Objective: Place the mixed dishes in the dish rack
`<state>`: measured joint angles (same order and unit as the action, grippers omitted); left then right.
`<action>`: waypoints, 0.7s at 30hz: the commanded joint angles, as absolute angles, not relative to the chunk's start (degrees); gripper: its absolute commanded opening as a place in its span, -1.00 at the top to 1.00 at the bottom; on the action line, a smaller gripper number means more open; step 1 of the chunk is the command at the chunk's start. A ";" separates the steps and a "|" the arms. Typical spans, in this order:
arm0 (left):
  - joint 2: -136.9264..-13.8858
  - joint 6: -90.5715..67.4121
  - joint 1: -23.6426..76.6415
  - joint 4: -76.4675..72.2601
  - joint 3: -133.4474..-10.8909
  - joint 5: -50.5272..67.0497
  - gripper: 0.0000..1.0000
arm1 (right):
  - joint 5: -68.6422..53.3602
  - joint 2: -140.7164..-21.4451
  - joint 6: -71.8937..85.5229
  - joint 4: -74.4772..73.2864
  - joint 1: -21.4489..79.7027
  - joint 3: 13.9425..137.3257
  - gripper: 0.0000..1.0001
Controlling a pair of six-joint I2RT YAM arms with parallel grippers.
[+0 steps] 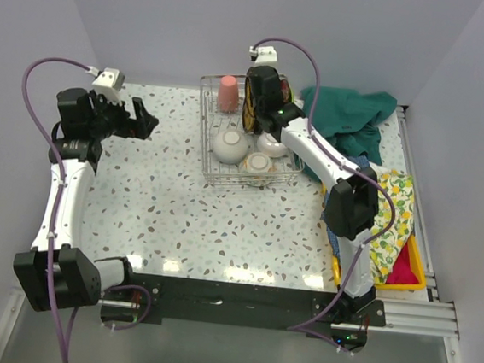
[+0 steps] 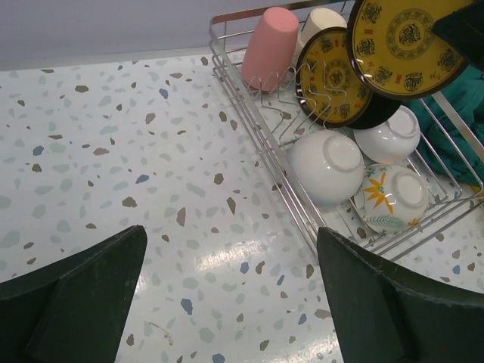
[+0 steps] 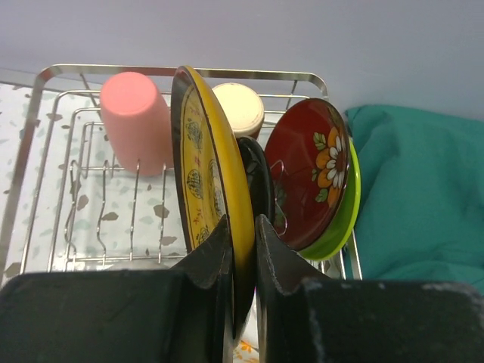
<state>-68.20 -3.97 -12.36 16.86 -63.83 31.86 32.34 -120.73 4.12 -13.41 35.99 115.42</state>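
Observation:
My right gripper [image 3: 240, 223] is shut on the rim of a brown-gold plate [image 3: 204, 166] and holds it on edge over the back of the dish rack [image 3: 189, 69]. Right behind it stand a black plate [image 3: 259, 181], a red floral plate [image 3: 306, 170] and a lime-green plate [image 3: 349, 204]. A salmon-pink cup [image 2: 271, 47], a cream cup [image 2: 321, 23], two white bowls [image 2: 327, 162] and a floral bowl [image 2: 393, 198] sit in the rack [image 1: 204, 144]. My left gripper [image 2: 231, 249] is open and empty over bare table, left of the rack.
A teal cloth [image 1: 351, 115] lies bunched right of the rack. A yellow tray [image 1: 418, 271] with a yellow-patterned cloth [image 1: 393, 213] sits at the table's right edge, beside the right arm. Walls close the back and sides.

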 commanded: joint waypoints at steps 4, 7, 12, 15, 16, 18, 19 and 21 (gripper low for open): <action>-67.32 -4.92 -13.80 15.12 -63.02 32.26 -0.99 | 43.59 -123.75 2.82 -6.68 37.00 120.76 1.00; -67.24 -4.92 -13.89 15.03 -62.75 32.17 -1.00 | 44.56 -125.15 2.90 -6.33 37.27 121.29 1.00; -67.24 -5.01 -14.24 15.03 -62.05 32.34 -1.00 | 44.47 -127.26 4.30 -7.29 37.70 122.78 1.00; -67.24 -4.92 -14.33 15.03 -61.70 32.34 -1.00 | 44.21 -128.32 4.57 -7.21 38.05 123.49 1.00; -67.24 -5.01 -14.33 14.94 -61.70 32.43 -1.00 | 44.03 -128.67 4.92 -7.38 38.14 123.75 1.00; -67.32 -5.10 -14.41 14.85 -61.70 32.60 -0.99 | 43.68 -129.55 5.53 -7.64 38.23 124.19 1.00; -67.32 -5.10 -14.50 14.85 -61.70 32.52 -0.99 | 43.59 -129.99 5.54 -7.73 38.32 124.28 1.00; -67.33 -5.01 -14.50 14.94 -61.70 32.43 -0.99 | 43.07 -131.04 6.32 -8.26 38.32 124.71 1.00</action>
<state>-68.20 -3.97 -13.89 16.86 -61.95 31.86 41.45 -130.13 3.90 -11.09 37.87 121.05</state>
